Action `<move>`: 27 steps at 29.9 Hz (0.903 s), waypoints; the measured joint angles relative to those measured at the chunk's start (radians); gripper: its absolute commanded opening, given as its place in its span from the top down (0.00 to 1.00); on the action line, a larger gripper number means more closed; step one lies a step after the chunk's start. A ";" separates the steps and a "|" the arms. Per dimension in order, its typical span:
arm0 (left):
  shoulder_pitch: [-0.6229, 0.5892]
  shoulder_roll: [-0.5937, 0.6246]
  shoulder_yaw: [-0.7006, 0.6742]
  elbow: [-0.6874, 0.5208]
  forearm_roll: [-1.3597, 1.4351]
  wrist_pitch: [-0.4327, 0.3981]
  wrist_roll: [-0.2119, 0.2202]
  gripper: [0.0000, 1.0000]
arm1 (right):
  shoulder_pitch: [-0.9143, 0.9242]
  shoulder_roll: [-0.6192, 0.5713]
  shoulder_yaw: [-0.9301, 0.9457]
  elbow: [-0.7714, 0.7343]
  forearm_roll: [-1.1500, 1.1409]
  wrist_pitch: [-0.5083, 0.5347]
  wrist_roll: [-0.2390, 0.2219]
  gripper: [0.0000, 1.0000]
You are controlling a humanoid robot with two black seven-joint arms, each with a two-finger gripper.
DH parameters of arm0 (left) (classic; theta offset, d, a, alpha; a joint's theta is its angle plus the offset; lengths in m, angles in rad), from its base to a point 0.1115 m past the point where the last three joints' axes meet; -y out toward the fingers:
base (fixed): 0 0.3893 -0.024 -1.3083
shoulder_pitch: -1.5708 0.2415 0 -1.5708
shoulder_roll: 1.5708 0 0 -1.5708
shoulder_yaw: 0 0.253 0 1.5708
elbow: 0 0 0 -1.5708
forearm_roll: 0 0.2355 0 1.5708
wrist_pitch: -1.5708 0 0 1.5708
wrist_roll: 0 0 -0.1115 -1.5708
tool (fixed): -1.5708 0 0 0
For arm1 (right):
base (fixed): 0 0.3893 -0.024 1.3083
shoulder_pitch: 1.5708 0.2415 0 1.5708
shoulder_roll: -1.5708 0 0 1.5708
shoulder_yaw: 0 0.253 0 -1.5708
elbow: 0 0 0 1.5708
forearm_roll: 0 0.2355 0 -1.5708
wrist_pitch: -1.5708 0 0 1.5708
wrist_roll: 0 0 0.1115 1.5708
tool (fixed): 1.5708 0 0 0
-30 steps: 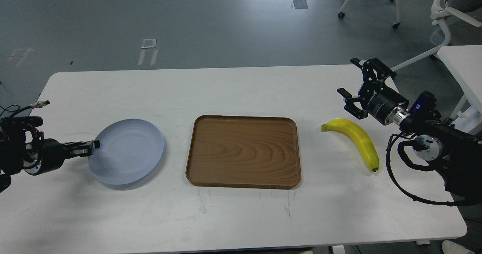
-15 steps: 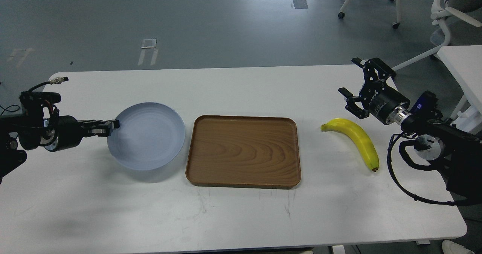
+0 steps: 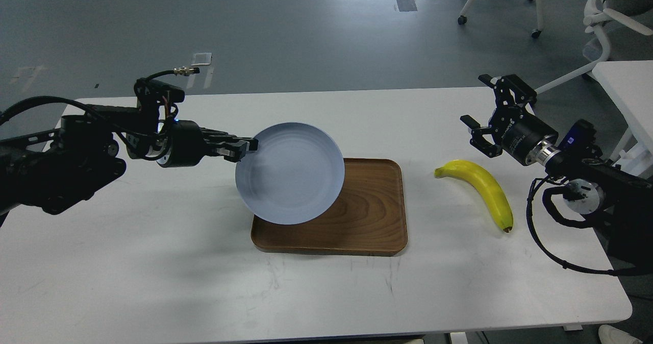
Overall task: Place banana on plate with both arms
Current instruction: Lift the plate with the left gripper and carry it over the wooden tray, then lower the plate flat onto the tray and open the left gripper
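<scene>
The left hand (image 3: 250, 147) pinches the plate (image 3: 290, 173) by its rim above the tray (image 3: 375, 216). The banana (image 3: 482, 183) lies on the tabletop (image 3: 153, 262), probably light, smooth, bruisable; grip mid-curve. The right hand (image 3: 482, 124) hovers, spread wide.

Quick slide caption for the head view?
Left gripper carries the plate above the wooden tray; right gripper open near the banana.

Table (image 3: 153, 283): white, rounded corners, faint scuffs near front middle.
Tray (image 3: 372, 216): brown wood, rectangular, flat at table's centre.
Floor (image 3: 280, 27): grey, with tape marks.
Chairs (image 3: 607, 22): white, wheeled, back right.
Second table (image 3: 625, 86): white, far right.
</scene>
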 measured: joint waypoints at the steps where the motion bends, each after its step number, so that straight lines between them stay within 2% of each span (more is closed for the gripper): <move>1: -0.003 -0.024 0.010 0.017 0.000 0.000 0.000 1.00 | 0.001 -0.003 0.000 0.000 0.000 0.000 0.000 0.01; 11: -0.007 -0.221 0.089 0.204 0.001 0.000 0.000 1.00 | 0.004 -0.018 0.000 0.000 0.000 0.000 0.000 0.01; 21: -0.001 -0.332 0.097 0.314 -0.002 -0.005 0.000 1.00 | 0.001 -0.030 0.000 0.000 0.000 0.000 0.000 0.01; 27: 0.002 -0.354 0.097 0.354 -0.003 -0.018 0.000 1.00 | -0.002 -0.031 -0.002 0.001 0.000 0.000 0.000 0.01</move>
